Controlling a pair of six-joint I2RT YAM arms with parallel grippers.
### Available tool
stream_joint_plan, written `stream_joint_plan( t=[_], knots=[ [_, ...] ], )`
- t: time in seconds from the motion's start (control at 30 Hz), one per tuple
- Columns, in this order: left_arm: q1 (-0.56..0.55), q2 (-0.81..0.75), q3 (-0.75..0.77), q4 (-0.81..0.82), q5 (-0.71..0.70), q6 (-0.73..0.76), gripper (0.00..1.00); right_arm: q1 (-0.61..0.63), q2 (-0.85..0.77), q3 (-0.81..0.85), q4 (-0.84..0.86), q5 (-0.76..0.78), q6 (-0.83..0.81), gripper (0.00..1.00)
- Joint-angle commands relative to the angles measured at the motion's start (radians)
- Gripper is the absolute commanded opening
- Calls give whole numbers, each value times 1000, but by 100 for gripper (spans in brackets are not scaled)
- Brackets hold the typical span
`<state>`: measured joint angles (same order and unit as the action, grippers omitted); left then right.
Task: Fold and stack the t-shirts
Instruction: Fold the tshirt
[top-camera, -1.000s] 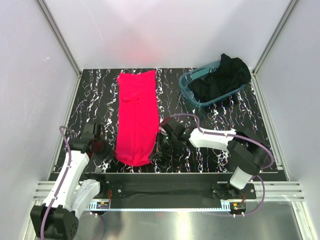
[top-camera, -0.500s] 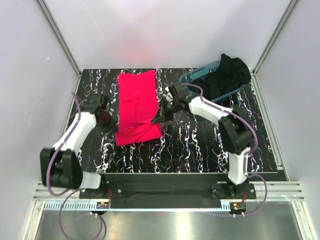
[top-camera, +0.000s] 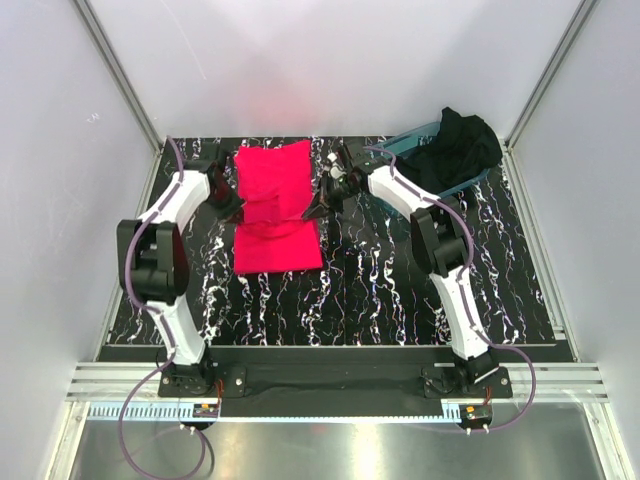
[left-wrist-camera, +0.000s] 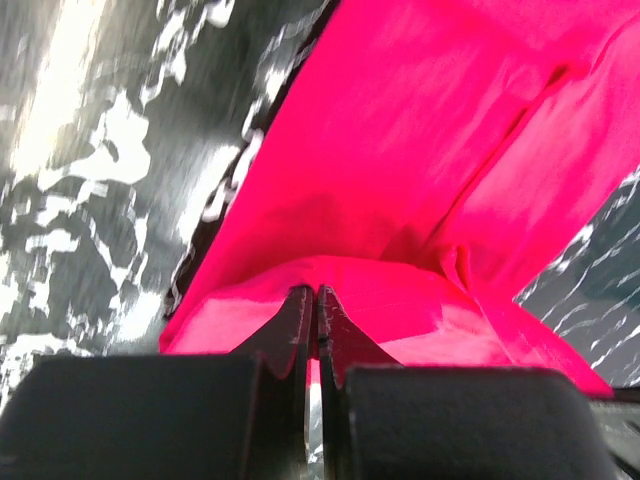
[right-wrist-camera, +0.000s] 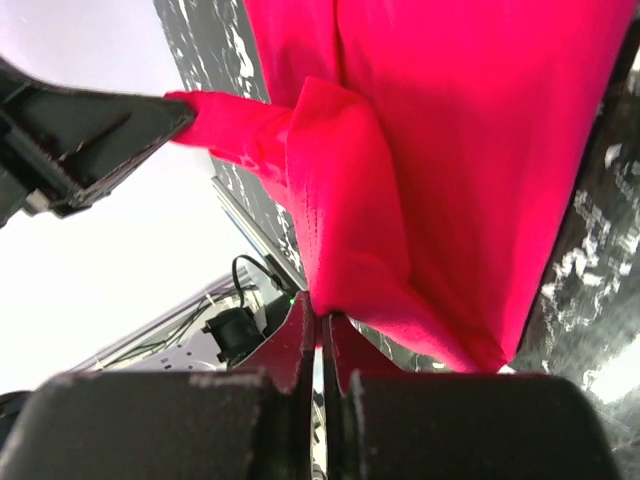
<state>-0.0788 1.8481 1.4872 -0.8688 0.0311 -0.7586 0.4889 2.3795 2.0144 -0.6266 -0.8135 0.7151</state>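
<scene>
Both arms are bolted to a black base rail (top-camera: 330, 378). The left arm (top-camera: 183, 195) and right arm (top-camera: 458, 305) share one build: glossy white tubular links joined by rounded black joint housings. A thin purple cable (top-camera: 120, 430) loops out beside each end of the rail and follows the links. The left gripper (left-wrist-camera: 314, 296) and right gripper (right-wrist-camera: 322, 308) have matte black, wedge-shaped fingers on blocky black bodies.

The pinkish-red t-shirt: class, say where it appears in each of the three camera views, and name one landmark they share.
Top external: the pinkish-red t-shirt lies left of centre, far half of the black marbled tabletop.
Left wrist: it fills centre and right, its edge clamped in the left gripper.
Right wrist: it fills centre and right, a fold clamped in the right gripper.
Shared landmark: that tabletop.
</scene>
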Motion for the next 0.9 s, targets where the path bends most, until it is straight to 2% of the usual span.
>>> stream_joint_plan(
  t=[0.0, 0.37, 0.87],
  knots=[
    [23, 49, 94, 4, 15, 33, 0, -13, 46, 107, -45, -61, -14, 0],
    [48, 201, 219, 10, 92, 38, 0, -42, 175, 221, -21, -84, -11, 1],
    [57, 290, 309, 24, 118, 22, 0, -81, 274, 369, 1, -105, 12, 4]
  ],
)
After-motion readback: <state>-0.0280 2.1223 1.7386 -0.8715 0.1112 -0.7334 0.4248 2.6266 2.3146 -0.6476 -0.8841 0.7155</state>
